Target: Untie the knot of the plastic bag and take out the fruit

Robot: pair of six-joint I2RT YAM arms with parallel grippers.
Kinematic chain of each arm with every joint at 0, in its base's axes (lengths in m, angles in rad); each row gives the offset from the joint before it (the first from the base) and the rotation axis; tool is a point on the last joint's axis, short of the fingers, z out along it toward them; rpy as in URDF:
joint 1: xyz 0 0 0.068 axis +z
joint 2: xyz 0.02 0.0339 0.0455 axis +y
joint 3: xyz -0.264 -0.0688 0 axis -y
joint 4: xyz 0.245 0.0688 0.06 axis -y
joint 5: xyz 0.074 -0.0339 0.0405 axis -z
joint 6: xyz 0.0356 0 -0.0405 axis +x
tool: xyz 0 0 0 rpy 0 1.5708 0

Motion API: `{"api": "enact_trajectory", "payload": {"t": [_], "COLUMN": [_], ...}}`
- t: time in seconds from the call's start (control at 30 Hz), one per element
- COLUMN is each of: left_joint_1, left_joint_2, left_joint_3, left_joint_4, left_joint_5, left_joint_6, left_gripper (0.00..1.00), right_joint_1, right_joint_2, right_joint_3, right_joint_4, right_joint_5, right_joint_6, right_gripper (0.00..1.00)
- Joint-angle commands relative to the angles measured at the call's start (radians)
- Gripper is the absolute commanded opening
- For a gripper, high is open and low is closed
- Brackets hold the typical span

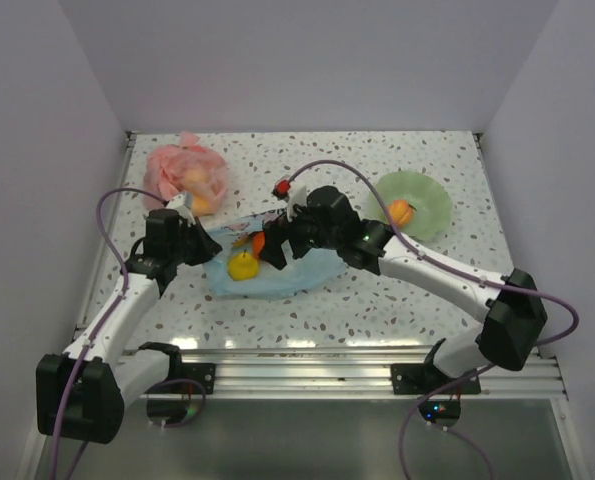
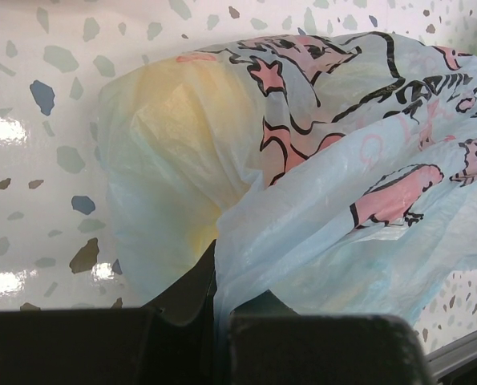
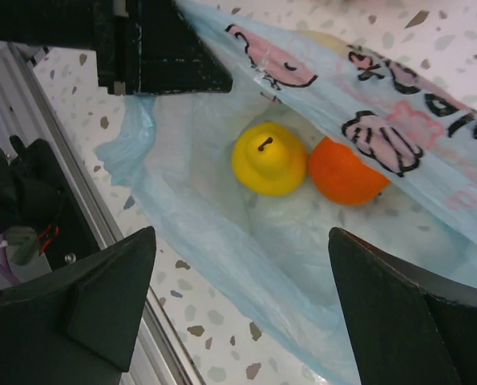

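Plastic bag: It is thin and light blue, with pink pictures and black letters on a white band. It lies partly lifted in the middle of the table, between the two arms. Its mouth is open and faces the right arm.
Yellow fruit: It is small and round, with a little dark stem on top. It sits inside the open mouth of the bag, on the blue plastic.
Orange fruit: It is touching the yellow fruit. It is tucked a bit under the printed top layer of the bag.
Pale yellow shape: It shows through the plastic in the left wrist view. I cannot tell what it is.
Left gripper: It is closed tight, with a fold of the bag pinched between its two fingers. It grips the bag at the left side and holds the top layer up.
Right gripper: Its two fingers are spread wide apart and it holds nothing. It hangs just over the open mouth, and both fruits show between its fingers.
Pink bag: It is near the back left corner of the table, apart from the blue bag. Orange-yellow fruit shows through it.
Green plate: It is at the back right of the table, well apart from the bag.
Fruit on the plate: It is one small orange fruit, near the plate's middle.
Table: It is white with dark specks.
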Motion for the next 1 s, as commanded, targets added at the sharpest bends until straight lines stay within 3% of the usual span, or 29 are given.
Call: {"api": "enact_trajectory", "payload": {"t": [0.0,0.23,0.8,0.9,0.97], "left_joint_1": [-0.005,-0.005,-0.013,-0.022,-0.025], "left_joint_2": [0.004,0.002,-0.03,-0.028,-0.028], "left_joint_3": [0.028,0.025,0.021,0.03,0.035], "left_joint_4": [0.007,0.001,-0.027,-0.033,-0.037], "left_joint_5": [-0.006,0.0,0.005,0.003,-0.001], "left_joint_6": [-0.007,-0.013,-0.034,-0.033,-0.028], "left_gripper": [0.0,0.0,0.0,0.0,0.0], "right_joint_1": [0.035,0.061,0.095,0.097,0.097], "right_joint_2": [0.071,0.232,0.53,0.549,0.552], "right_joint_3": [-0.012,0.015,0.173,0.178,0.166], "right_joint_4": [0.116,0.222,0.32,0.316,0.32], "right_joint_5": [-0.028,0.004,0.053,0.059,0.062], "right_joint_6": [-0.003,0.034,0.039,0.031,0.028], "right_gripper": [0.91,0.82,0.79,0.7,0.58]}}
